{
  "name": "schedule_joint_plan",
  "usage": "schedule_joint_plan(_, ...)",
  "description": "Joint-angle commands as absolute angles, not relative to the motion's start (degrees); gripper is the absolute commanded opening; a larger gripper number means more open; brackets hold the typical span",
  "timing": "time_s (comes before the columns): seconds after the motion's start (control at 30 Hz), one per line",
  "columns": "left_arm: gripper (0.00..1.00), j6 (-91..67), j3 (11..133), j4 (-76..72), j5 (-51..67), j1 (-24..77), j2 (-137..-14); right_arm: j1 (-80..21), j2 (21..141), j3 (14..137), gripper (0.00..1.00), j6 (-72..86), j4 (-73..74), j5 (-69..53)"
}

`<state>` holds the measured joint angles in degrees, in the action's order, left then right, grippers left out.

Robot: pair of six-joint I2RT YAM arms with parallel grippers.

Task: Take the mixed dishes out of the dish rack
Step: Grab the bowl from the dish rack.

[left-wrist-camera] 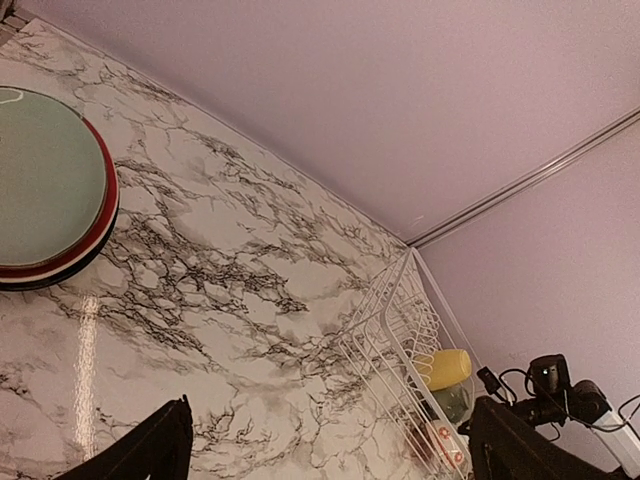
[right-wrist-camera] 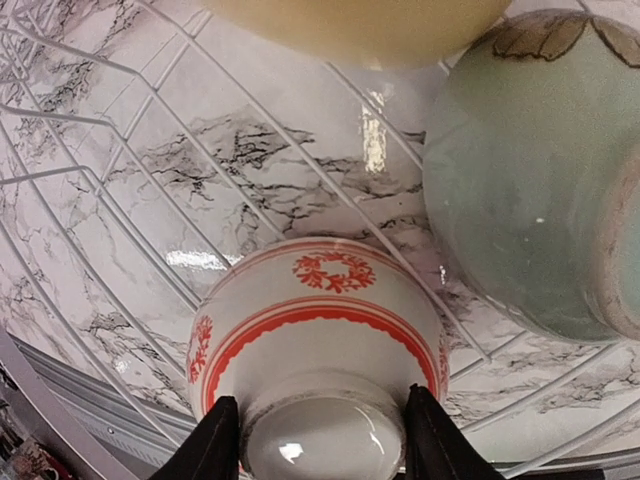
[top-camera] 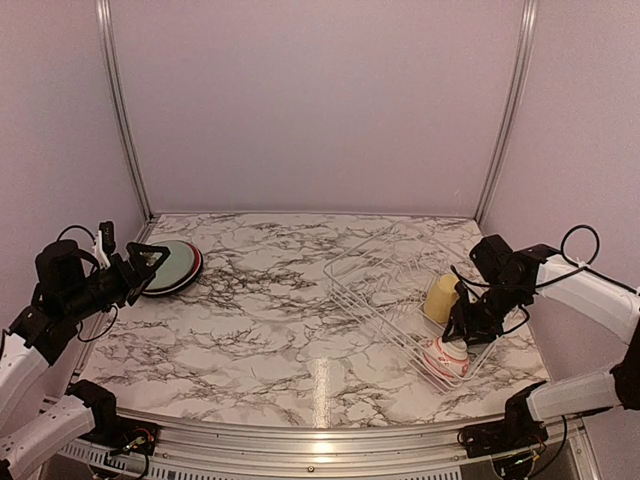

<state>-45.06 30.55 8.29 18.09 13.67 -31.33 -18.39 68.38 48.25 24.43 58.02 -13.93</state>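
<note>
The white wire dish rack (top-camera: 385, 290) stands at the right. In it are the yellow mug (top-camera: 441, 297), the pale green bowl (right-wrist-camera: 520, 170) and the small white-and-red patterned bowl (top-camera: 447, 358), which lies bottom-up. My right gripper (top-camera: 462, 335) reaches into the rack. In the right wrist view its fingers (right-wrist-camera: 215, 445) press both sides of the small bowl's (right-wrist-camera: 320, 320) foot. At the far left the pale green plate (top-camera: 172, 267) tops a stack with the red-rimmed plate (left-wrist-camera: 108, 210) and a black-rimmed one (left-wrist-camera: 40, 283). My left gripper (top-camera: 150, 262) is open and empty just beside that stack.
Marble tabletop (top-camera: 260, 320) lies between the plate stack and the rack. Lilac walls close in the back and both sides. A metal rail (top-camera: 330, 440) runs along the near edge. The mug (right-wrist-camera: 360, 25) and green bowl crowd close to the small bowl inside the rack.
</note>
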Motion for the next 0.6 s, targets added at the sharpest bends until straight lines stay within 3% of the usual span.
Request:
schedule_joint_plan(0.0,0.99,-45.78,29.26,7.66,19.00,13.97,-32.15,-18.19,68.50,48.75,0.41,24.22,58.72,-15.30)
schedule_joint_plan(0.27,0.99,-45.53,30.51,7.90,18.96,13.97,-34.07,-18.19,68.38,53.27,0.19,24.22,59.13,-15.59)
schedule_joint_plan(0.57,0.99,-47.89,32.31,6.04,19.81,15.20,-37.04,-18.19,69.67,56.85,0.11,21.81,58.51,-15.20)
